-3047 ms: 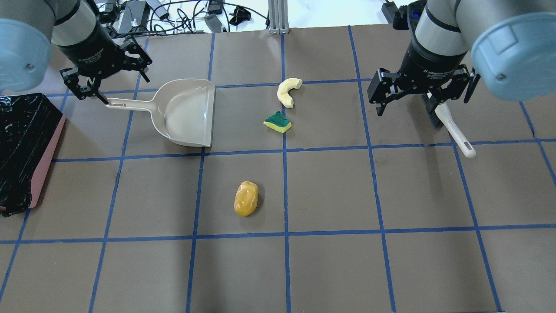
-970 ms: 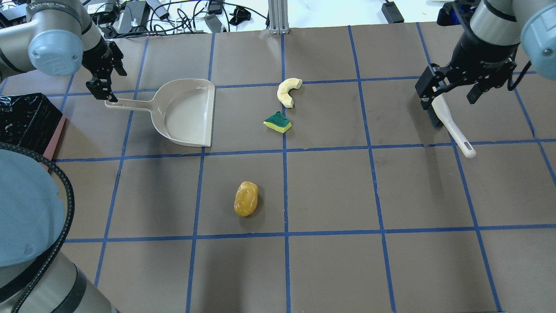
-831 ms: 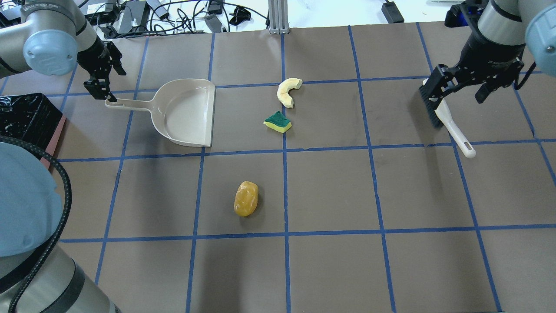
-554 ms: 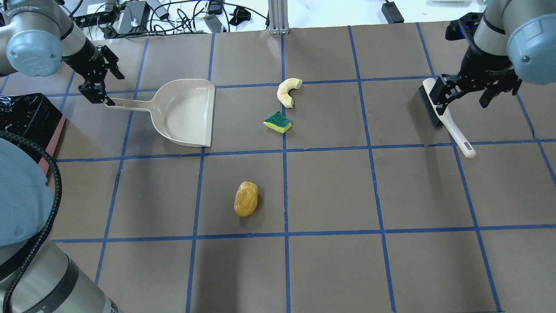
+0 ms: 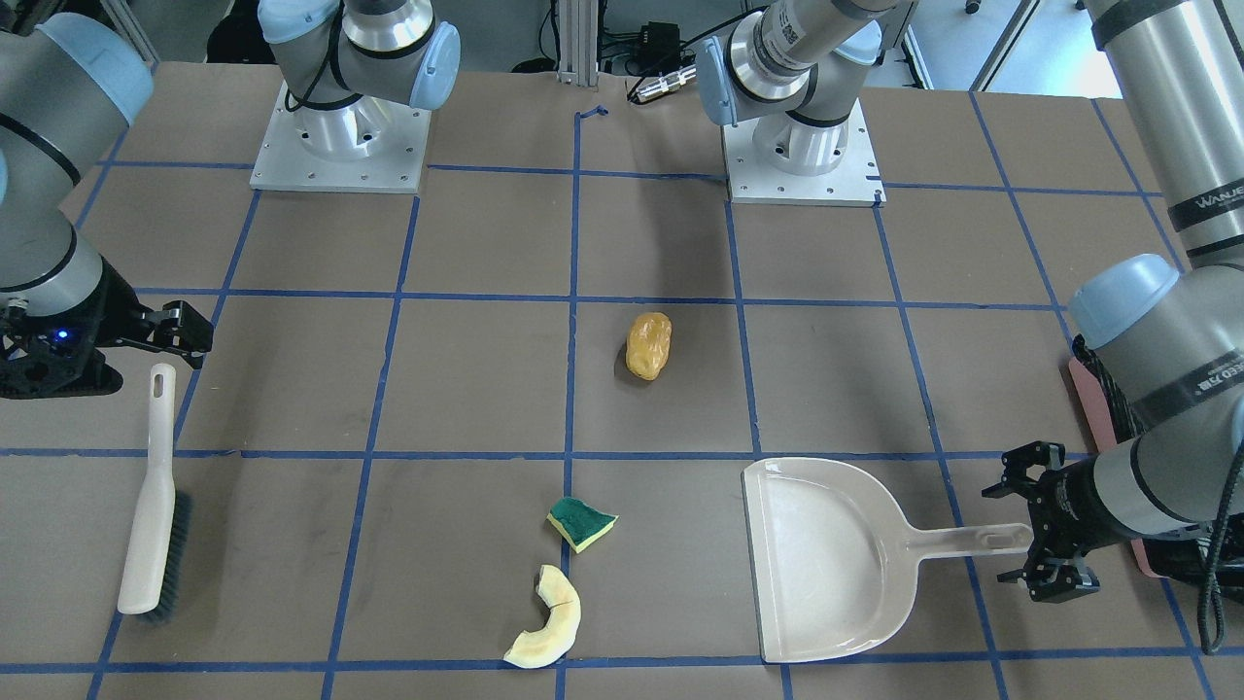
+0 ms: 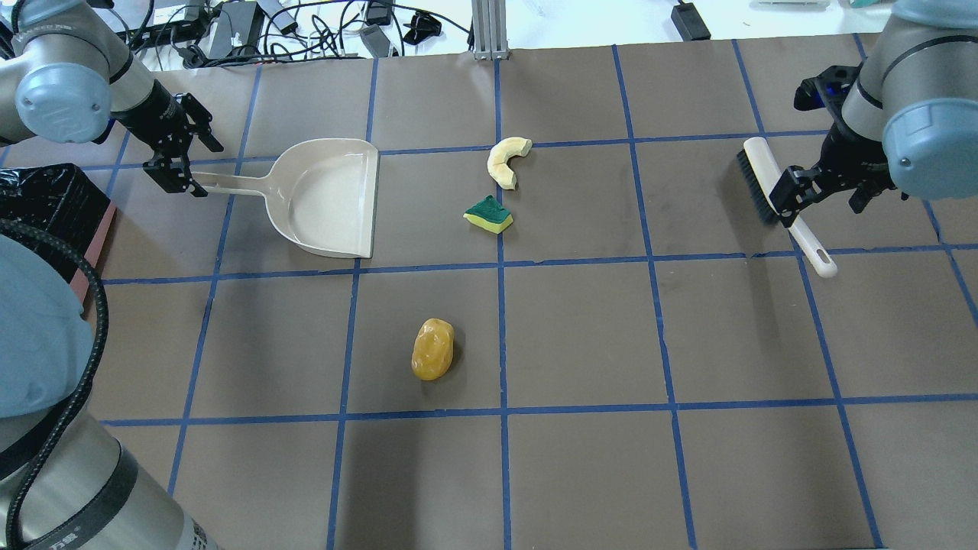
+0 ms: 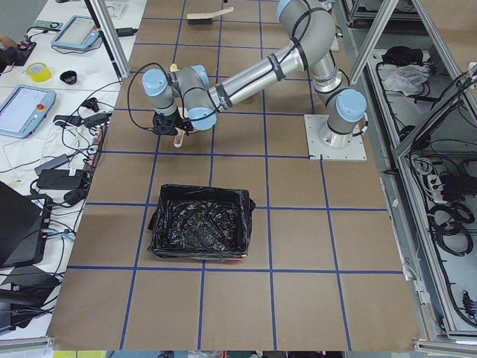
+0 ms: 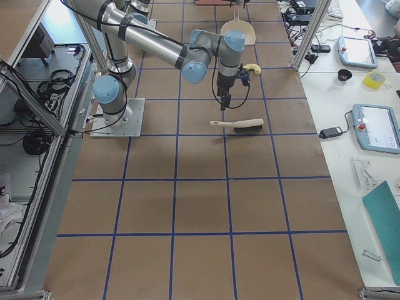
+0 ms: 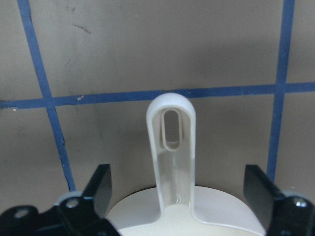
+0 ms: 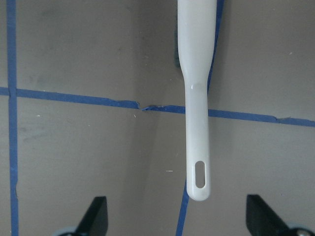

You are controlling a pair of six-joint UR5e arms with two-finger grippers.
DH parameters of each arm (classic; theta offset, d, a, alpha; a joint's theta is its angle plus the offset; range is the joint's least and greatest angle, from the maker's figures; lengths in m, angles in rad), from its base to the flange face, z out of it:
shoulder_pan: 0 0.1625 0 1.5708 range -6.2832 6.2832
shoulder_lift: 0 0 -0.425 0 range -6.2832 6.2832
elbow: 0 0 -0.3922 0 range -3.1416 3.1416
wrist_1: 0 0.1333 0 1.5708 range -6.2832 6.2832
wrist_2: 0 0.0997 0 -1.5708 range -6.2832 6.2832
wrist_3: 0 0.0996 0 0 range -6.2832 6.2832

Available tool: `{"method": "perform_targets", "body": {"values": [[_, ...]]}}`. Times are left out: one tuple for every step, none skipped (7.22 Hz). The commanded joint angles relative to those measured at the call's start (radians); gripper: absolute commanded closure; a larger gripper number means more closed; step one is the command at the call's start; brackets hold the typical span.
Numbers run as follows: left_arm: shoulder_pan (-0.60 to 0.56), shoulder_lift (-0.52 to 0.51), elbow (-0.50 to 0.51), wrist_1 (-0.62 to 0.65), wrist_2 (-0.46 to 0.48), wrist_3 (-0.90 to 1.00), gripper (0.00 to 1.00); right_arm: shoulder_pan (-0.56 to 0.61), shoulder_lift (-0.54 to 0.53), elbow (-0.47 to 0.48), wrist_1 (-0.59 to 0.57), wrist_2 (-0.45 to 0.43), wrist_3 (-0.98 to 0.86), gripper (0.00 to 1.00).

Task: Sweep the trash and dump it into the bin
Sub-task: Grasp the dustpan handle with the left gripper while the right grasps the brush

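Observation:
The trash lies loose on the table: an orange-yellow lump [image 6: 432, 349], a green-and-yellow sponge chunk [image 6: 487, 214] and a cream curved slice [image 6: 506, 160]. The bin [image 6: 38, 206], pink-sided with a black bag, stands at the left edge, also in the exterior left view [image 7: 200, 233]. My left gripper [image 6: 200, 166] is open and hovers above the end of the beige dustpan's handle [image 9: 171, 147] without closing on it. My right gripper [image 6: 817, 210] is open, high over the white handle [image 10: 197, 123] of the brush [image 6: 779, 202].
The dustpan [image 6: 328, 198] lies flat, its mouth facing the sponge and slice. Blue tape lines grid the brown table. Cables and power supplies lie beyond the far edge [image 6: 306, 23]. The arm bases [image 5: 340, 146] stand at the robot's side.
The left gripper has turned and come down toward the dustpan handle's end. The right gripper has moved from the brush's bristle head toward its handle. Both stay open; nothing on the table moved.

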Motion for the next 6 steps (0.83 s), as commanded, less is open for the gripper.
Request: {"method": "perform_targets", "body": {"values": [[0.009, -0.007, -0.010, 0.017, -0.001, -0.001, 0.07, -0.040, 0.054, 0.011, -0.040, -0.001, -0.017, 0.00], [0.011, -0.015, -0.010, 0.018, -0.003, 0.001, 0.08, -0.050, 0.080, 0.019, -0.046, -0.001, -0.016, 0.00], [0.011, -0.018, -0.015, 0.020, 0.000, -0.001, 0.13, -0.053, 0.128, 0.019, -0.087, -0.012, -0.014, 0.00], [0.011, -0.020, -0.034, 0.035, -0.001, -0.001, 0.20, -0.053, 0.169, 0.019, -0.130, -0.015, -0.008, 0.00], [0.011, -0.020, -0.068, 0.087, -0.005, -0.001, 0.32, -0.053, 0.171, 0.023, -0.124, -0.015, -0.005, 0.00], [0.011, -0.017, -0.082, 0.106, -0.009, -0.002, 0.54, -0.053, 0.174, 0.030, -0.124, -0.015, -0.004, 0.00]]}}
